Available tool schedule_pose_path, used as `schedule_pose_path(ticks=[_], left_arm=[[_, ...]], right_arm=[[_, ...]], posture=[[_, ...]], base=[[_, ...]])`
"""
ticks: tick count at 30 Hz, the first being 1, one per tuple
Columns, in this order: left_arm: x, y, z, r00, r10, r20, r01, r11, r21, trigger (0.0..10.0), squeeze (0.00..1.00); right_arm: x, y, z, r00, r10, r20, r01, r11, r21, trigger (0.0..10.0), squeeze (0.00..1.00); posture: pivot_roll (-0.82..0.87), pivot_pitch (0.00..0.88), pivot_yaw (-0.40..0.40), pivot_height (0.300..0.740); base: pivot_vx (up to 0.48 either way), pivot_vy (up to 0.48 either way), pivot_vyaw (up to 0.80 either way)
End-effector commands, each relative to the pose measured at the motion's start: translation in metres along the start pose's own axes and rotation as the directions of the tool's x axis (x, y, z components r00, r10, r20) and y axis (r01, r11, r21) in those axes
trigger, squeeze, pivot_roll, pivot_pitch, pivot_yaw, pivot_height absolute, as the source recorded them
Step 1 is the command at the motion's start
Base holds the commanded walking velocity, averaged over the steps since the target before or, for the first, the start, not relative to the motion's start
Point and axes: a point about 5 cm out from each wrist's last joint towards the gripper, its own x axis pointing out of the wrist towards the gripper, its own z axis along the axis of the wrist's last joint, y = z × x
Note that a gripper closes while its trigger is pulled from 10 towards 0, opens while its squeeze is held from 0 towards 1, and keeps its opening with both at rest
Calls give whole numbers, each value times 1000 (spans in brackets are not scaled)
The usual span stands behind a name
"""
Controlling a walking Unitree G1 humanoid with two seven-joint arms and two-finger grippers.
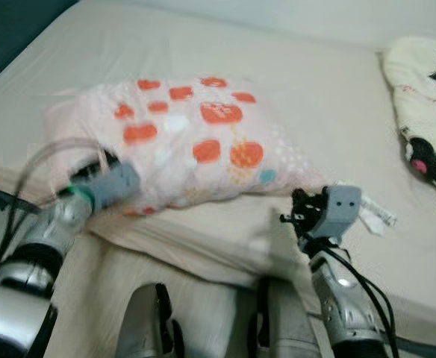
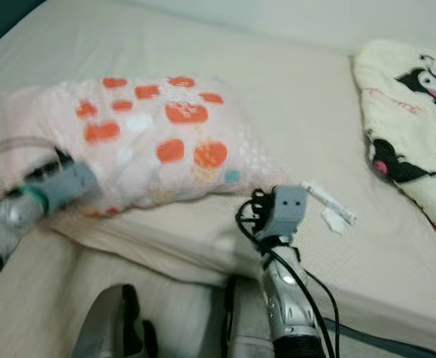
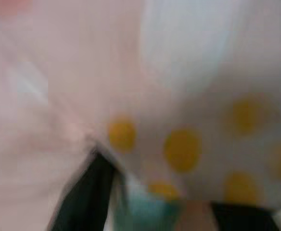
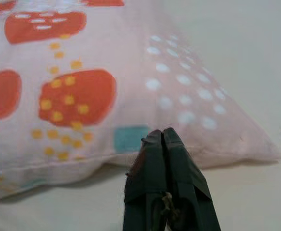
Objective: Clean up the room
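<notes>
Pillow [image 1: 181, 142], pink with orange patches: lying on the bed [image 1: 293, 82] near its front edge. Left tool [image 1: 102, 183] pressed into its near-left corner (grip cannot be told). Right tool [image 4: 165, 144], fingers closed on nothing, just before its near-right corner.

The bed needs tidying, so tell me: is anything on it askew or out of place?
The pink pillow lies crooked near the bed's front edge, and small white scraps are scattered beside the right pincer, near the pillow's corner.
</notes>
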Motion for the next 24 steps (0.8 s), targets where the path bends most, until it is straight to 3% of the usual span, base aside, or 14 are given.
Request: schedule_pose_path(ticks=[1, 3, 4, 5, 7, 8, 9, 10, 12, 13, 14, 15, 16, 24], left_arm=[[-16, 4, 38, 977, -67, 203, 79, 996, -48, 10000, 0], [-23, 7, 49, 964, -41, 262, 67, 994, -90, 10000, 0], [-26, 14, 60, 948, 36, 317, 18, 986, -164, 10000, 0], [-26, 14, 60, 948, 36, 317, 18, 986, -164, 10000, 0], [-32, 39, 86, 867, 280, 412, -87, 900, -428, 10000, 0], [-35, 46, 92, 838, 348, 421, -101, 856, -507, 10000, 0], [-35, 46, 92, 838, 348, 421, -101, 856, -507, 10000, 0], [-37, 49, 99, 813, 388, 434, -65, 802, -594, 10000, 0], [-39, 44, 112, 786, 402, 470, 30, 734, -679, 10000, 0], [-39, 37, 117, 786, 414, 459, 77, 671, -737, 10000, 0], [-39, 37, 117, 786, 414, 459, 77, 671, -737, 10000, 0], [-38, 32, 119, 790, 418, 448, 102, 631, -769, 10000, 0], [-34, 17, 125, 813, 419, 406, 131, 547, -827, 10000, 0], [-13, -9, 138, 841, 432, 325, 64, 517, -853, 10000, 0]], right_arm=[[-1, 0, -5, 1000, 7, -23, -7, 1000, 12, 10000, 0], [1, 1, -4, 1000, 15, -20, -15, 1000, 13, 10000, 0], [3, 2, -2, 1000, 23, -16, -23, 1000, 14, 10000, 0], [3, 2, -2, 1000, 23, -16, -23, 1000, 14, 10000, 0], [7, 7, 3, 999, 46, 2, -46, 999, 23, 10000, 0], [8, 8, 4, 999, 52, 8, -52, 998, 27, 10000, 0], [8, 8, 4, 999, 52, 8, -52, 998, 27, 10000, 0], [8, 9, 6, 998, 61, 18, -61, 998, 31, 10000, 0], [8, 12, 11, 996, 74, 43, -75, 996, 42, 10000, 0], [8, 13, 15, 995, 77, 65, -80, 996, 47, 10000, 0], [8, 13, 15, 995, 77, 65, -80, 996, 47, 10000, 0], [8, 13, 17, 994, 78, 79, -82, 995, 51, 10000, 0], [7, 16, 24, 989, 90, 117, -98, 993, 69, 10000, 0], [11, 11, 40, 981, 39, 189, -49, 998, 47, 10000, 0]], posture=[[-28, 159, 17, 606], [-20, 157, 11, 606], [-18, 155, 9, 606], [-18, 155, 9, 606], [-11, 148, 0, 606], [-11, 148, 0, 606], [-11, 148, 0, 606], [-15, 143, 0, 606], [-16, 141, 0, 606], [-18, 135, 0, 606], [-18, 135, 0, 606], [-18, 133, 1, 606], [-23, 125, 5, 606], [-37, 104, 13, 621]], base=[[0, 0, 0], [0, 0, 0], [0, 0, 0], [0, 0, 0], [0, 0, 0], [0, 0, 0], [0, 0, 0], [0, 0, 0], [0, 0, 0], [0, 0, 0], [0, 0, 0], [0, 0, 0], [0, 0, 0], [0, 0, 0]])
